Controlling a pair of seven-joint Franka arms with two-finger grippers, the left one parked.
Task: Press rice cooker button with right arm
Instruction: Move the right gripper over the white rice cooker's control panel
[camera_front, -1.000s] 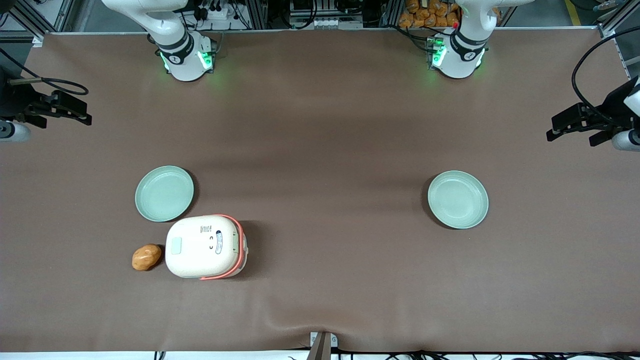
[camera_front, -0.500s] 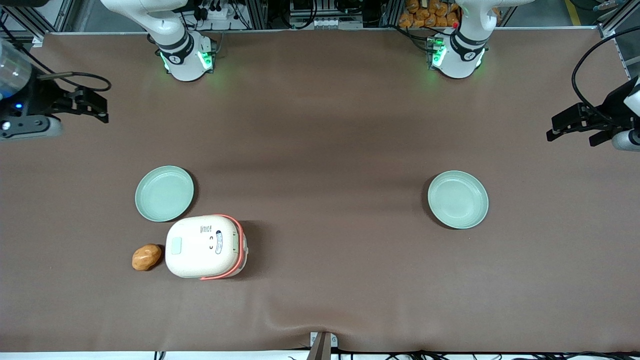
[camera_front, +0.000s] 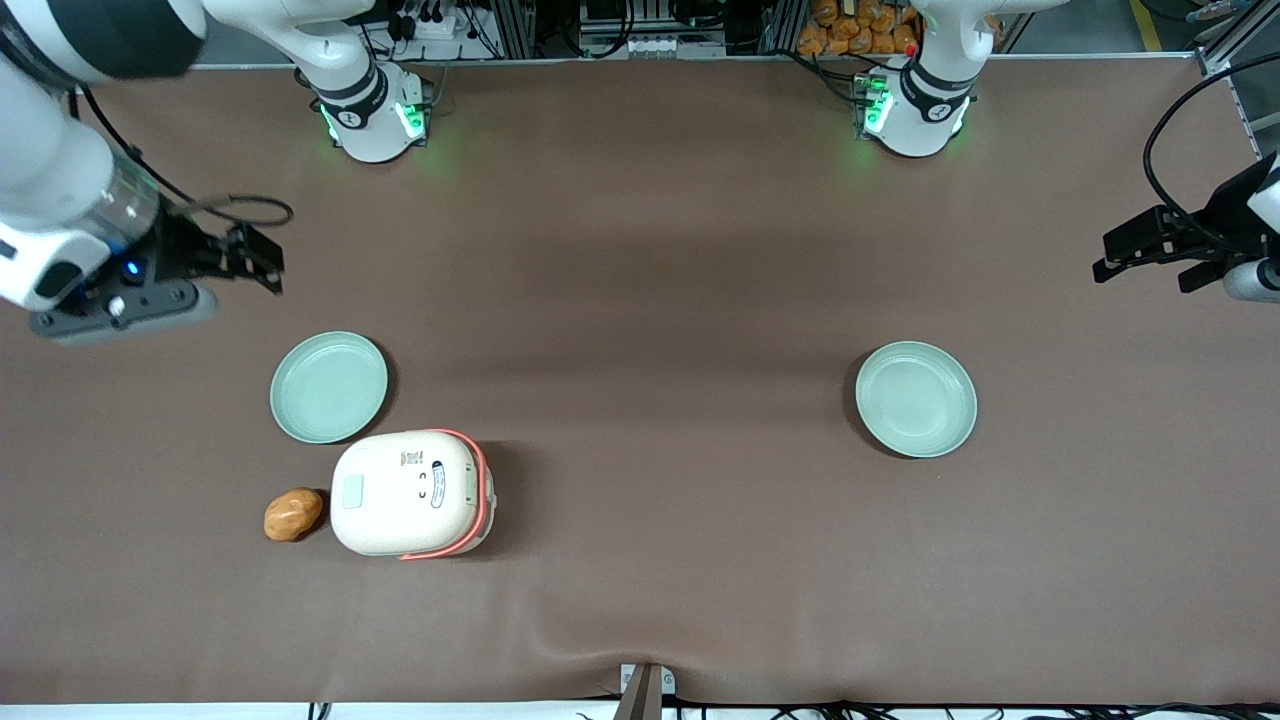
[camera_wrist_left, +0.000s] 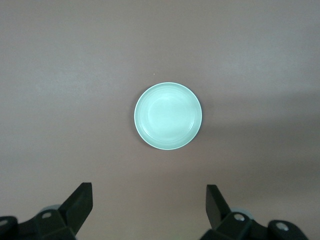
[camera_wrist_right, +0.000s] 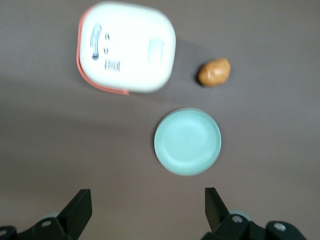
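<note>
Above the table (camera_front: 640, 300), farther from the camera than the cooker (camera_front: 410, 493), I see my gripper (camera_front: 262, 262) spread wide, holding nothing.

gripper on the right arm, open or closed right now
Gripper: open, holding nothing, up above the table, farther from the front camera than the rice cooker.

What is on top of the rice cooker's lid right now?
The rice cooker lid carries the mint-green button, an oval sticker and a small label. Nothing rests on it; the tool, open, hangs farther from the front camera. The cooker's inside is hidden by the shut lid.
</note>
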